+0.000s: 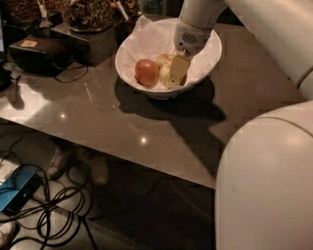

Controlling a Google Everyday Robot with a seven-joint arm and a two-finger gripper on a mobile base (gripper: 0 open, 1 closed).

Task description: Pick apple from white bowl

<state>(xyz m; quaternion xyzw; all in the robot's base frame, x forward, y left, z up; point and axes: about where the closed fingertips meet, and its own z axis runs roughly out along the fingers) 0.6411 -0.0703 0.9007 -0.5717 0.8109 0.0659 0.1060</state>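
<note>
The white bowl [208, 58] stands on the brown table, lined with crumpled white paper. A reddish apple [146, 72] lies in its left part. Just to its right lies the paler yellow-green apple [163, 62], partly hidden by my gripper [174, 73]. The gripper reaches down into the bowl from the upper right, right at the pale apple. I cannot tell whether it touches the apple. A third apple shows behind the pale one.
Black boxes [41, 51] and a dark container of snacks [88, 14] stand at the back left of the table [112, 122]. Cables and a blue device [17, 188] lie on the floor below. My white body [266, 180] fills the lower right.
</note>
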